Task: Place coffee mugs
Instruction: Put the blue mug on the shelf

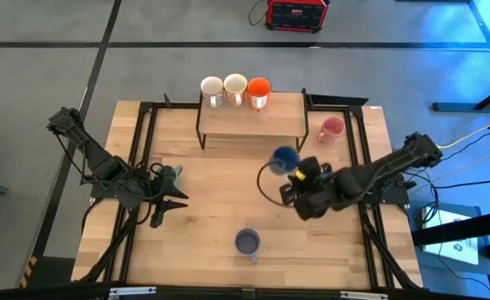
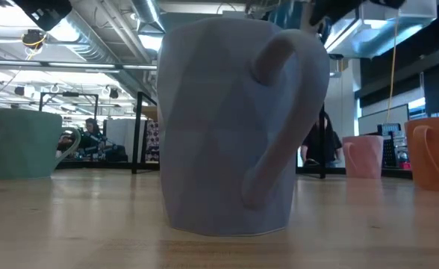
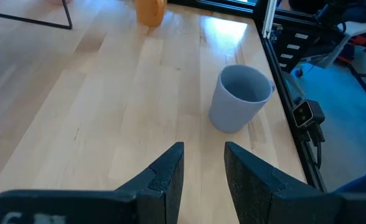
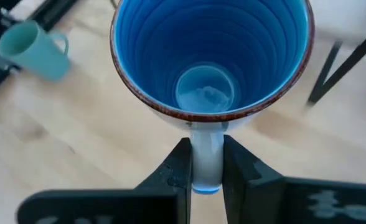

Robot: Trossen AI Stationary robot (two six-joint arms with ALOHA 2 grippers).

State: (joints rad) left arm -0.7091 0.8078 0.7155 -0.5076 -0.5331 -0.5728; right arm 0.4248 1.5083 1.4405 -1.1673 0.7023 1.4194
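My right gripper [image 1: 295, 173] is shut on a blue mug [image 1: 284, 158], held in the air in front of the wooden shelf [image 1: 253, 117]. Two white mugs [image 1: 212, 90] [image 1: 235, 87] and a bright orange mug [image 1: 258, 92] stand on the shelf. A pink mug [image 1: 332, 128] stands on the table to the shelf's right. A lavender-grey mug [image 1: 247, 242] stands near the front edge. A pale green mug [image 1: 172, 175] stands beside my left gripper [image 1: 160, 208], which is open and empty. An amber orange mug [image 3: 150, 11] shows in the left wrist view. My right gripper pinches the blue mug's handle [image 4: 206, 155] between its two fingers [image 4: 178, 163]. The fingers come from the table's right and near side, slanting down. The mug is lifted clear of the table, its mouth [image 4: 211, 62] turned toward the wrist.
The shelf stands on thin black legs [image 1: 199, 133] at the table's far middle. Black frame rails [image 1: 145, 158] run along both sides of the table. Bare wood lies between the shelf and the lavender-grey mug. In the low view the lavender-grey mug [image 2: 234, 127] fills the foreground.
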